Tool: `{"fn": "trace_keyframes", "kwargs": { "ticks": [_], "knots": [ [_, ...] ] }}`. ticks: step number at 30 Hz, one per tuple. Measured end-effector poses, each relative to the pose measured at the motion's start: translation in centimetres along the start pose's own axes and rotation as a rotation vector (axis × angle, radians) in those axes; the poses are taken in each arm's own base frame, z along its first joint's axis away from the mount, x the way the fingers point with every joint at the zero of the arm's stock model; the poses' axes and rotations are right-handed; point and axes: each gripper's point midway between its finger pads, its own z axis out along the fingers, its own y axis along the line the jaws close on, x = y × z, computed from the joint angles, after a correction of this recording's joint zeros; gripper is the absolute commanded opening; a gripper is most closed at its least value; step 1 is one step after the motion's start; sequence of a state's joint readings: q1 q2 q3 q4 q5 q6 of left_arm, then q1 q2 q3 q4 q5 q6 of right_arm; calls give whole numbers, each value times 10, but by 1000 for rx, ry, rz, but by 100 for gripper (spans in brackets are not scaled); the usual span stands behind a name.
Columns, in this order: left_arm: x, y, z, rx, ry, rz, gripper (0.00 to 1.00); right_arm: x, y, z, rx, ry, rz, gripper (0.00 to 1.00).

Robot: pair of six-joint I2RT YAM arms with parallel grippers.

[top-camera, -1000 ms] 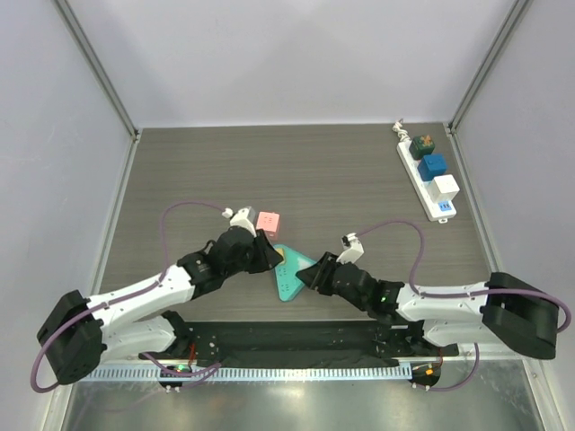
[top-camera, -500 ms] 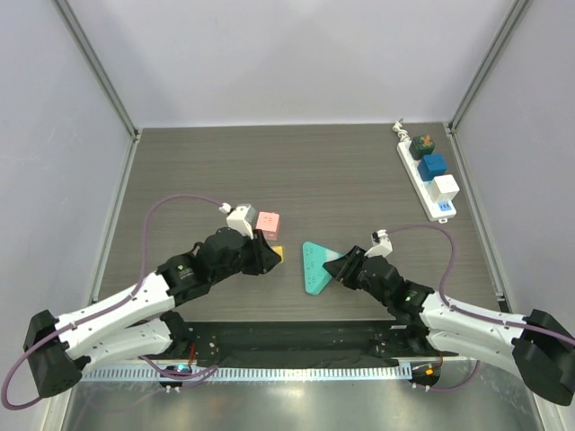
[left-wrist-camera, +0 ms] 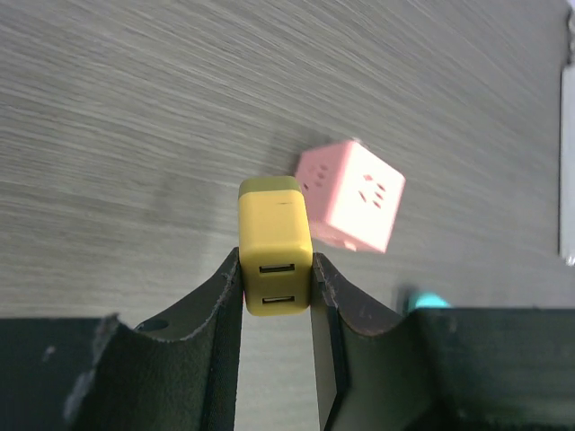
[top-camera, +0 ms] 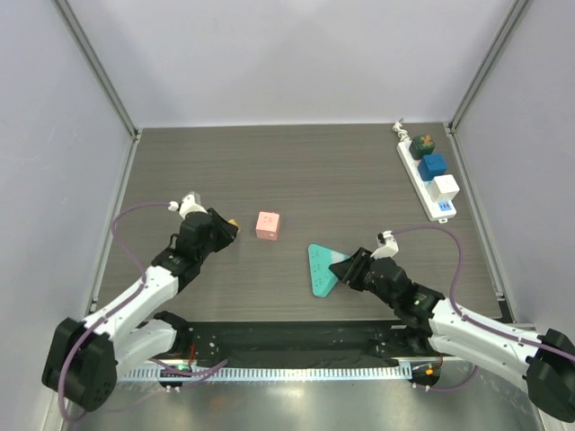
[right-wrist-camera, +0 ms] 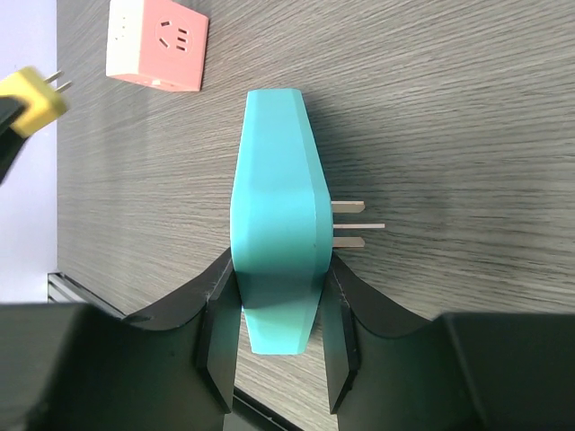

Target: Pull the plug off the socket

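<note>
Grey table (top-camera: 314,171): left hand (left-wrist-camera: 276,274) holds yellow plug (left-wrist-camera: 274,235), right hand (right-wrist-camera: 277,269) teal block (right-wrist-camera: 274,180).

- The long narrow white plastic power strip (left-wrist-camera: 567,162) shows only as a sliver at the left wrist view's right edge
- The teal triangular plastic block (left-wrist-camera: 422,301) is a blurred speck in that view
- The small yellow plastic charger (right-wrist-camera: 25,97) is cut by the right wrist view's left edge
</note>
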State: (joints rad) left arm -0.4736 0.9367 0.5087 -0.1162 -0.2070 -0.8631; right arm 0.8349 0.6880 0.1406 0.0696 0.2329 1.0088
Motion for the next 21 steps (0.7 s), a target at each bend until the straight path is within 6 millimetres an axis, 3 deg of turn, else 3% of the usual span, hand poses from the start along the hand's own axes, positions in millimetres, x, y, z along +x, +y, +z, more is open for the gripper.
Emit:
{"fn": "trace_keyframes", "kwargs": {
  "ticks": [3, 6, 13, 16, 17, 21],
  "knots": [
    [5, 13, 24, -8, 7, -84, 0, 1, 0, -1, -3, 4, -5, 1],
    [9, 8, 43, 16, 26, -134, 4, 1, 0, -1, -3, 7, -8, 1],
    [16, 5, 69, 23, 44, -210, 26, 3, 1, -2, -11, 19, -12, 1],
    [18, 5, 76, 25, 40, -251, 40, 6, 3, -3, -21, 35, -14, 1],
    [20, 5, 78, 25, 41, -260, 50, 7, 4, -3, -25, 41, -16, 1],
    [26, 9, 86, 11, 51, -290, 75, 9, 6, -4, -31, 61, -17, 1]
  ]
}}
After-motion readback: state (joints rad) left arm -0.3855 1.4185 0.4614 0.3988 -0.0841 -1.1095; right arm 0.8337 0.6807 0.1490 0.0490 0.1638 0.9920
